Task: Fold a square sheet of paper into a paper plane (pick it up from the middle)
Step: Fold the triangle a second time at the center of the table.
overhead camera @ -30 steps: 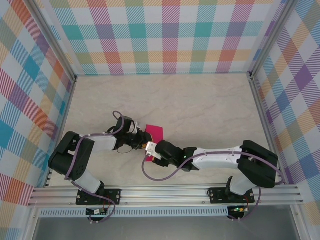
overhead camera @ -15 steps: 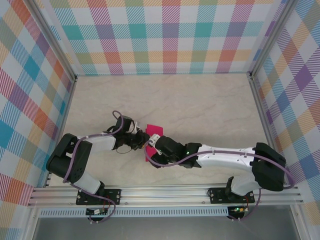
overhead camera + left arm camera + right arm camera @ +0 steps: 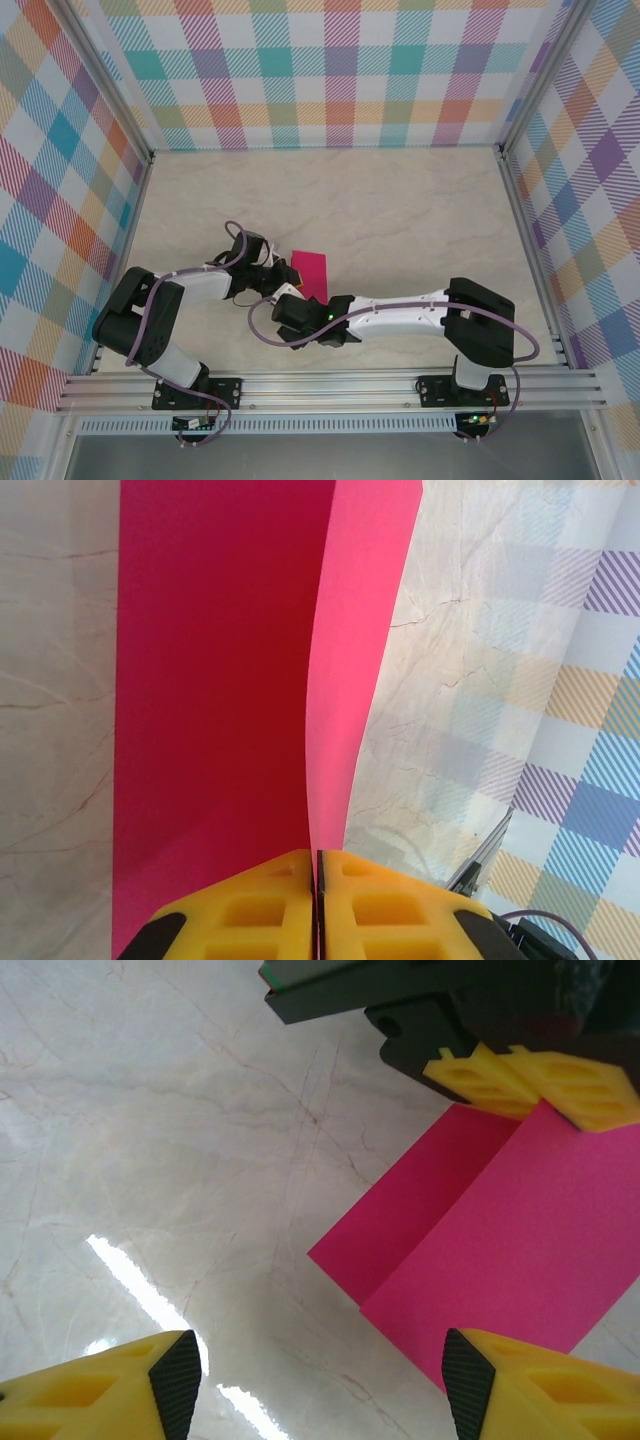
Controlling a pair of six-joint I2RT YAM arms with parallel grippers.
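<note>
The square sheet of paper (image 3: pixel 311 270) is magenta-pink and folded, lying on the marble table left of centre. In the left wrist view one flap of the sheet (image 3: pixel 220 680) curves upward, and my left gripper (image 3: pixel 318 865) is shut on its near edge, yellow fingers pressed together. From above, the left gripper (image 3: pixel 283 272) sits at the paper's left edge. My right gripper (image 3: pixel 322 1385) stands open over bare table, with nothing between its fingers. The paper (image 3: pixel 520 1230) lies just ahead of it to the right, next to its right fingertip. The right gripper (image 3: pixel 287 296) hovers just near of the sheet.
The table (image 3: pixel 400 210) is pale marble, walled by checked panels at the back and sides. An aluminium rail (image 3: pixel 330 385) runs along the near edge. The two arms come close together beside the paper. A purple cable (image 3: pixel 262 330) loops under the right wrist.
The left gripper has closed on the paper's edge. The right arm let go, swung left and drew back toward the near side, its gripper now open off the sheet.
</note>
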